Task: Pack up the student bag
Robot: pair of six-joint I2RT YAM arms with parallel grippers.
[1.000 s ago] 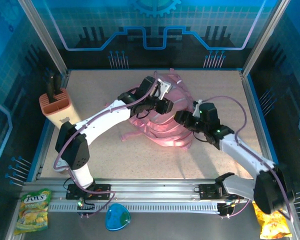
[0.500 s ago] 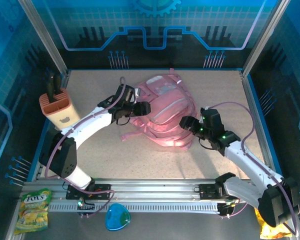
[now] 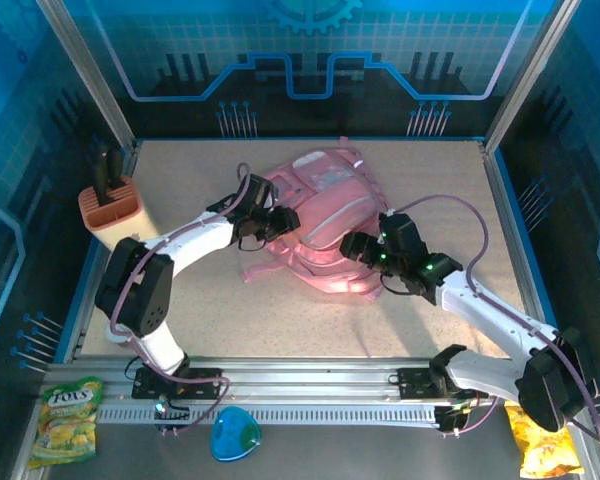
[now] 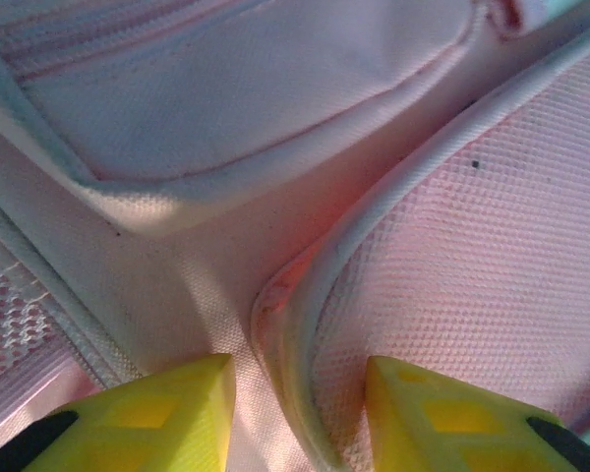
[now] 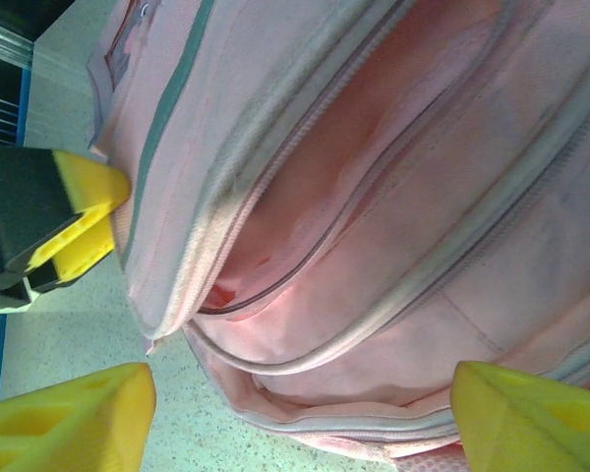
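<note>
The student bag [image 3: 330, 205] is a big soft pink backpack lying mid-table, its straps [image 3: 263, 270] trailing toward the near left. My left gripper [image 3: 283, 222] is pressed low against the bag's left side. In the left wrist view its yellow fingers [image 4: 182, 413] stand apart on either side of a piped seam [image 4: 295, 324], which they do not touch. My right gripper [image 3: 352, 245] is at the bag's near right edge, open wide. In the right wrist view its fingertips [image 5: 79, 418] frame the unzipped mouth [image 5: 275, 246] of a compartment.
A peach holder with black handles [image 3: 110, 205] stands at the table's left edge. Off the table in front lie a green snack packet [image 3: 68, 418], a blue object [image 3: 235, 437] and a yellow packet [image 3: 545, 445]. The enclosure's frame rails border the table.
The left gripper came down from over the bag's top to its left side, and the bag settled flat. The right gripper stayed at the bag and opened wider.
</note>
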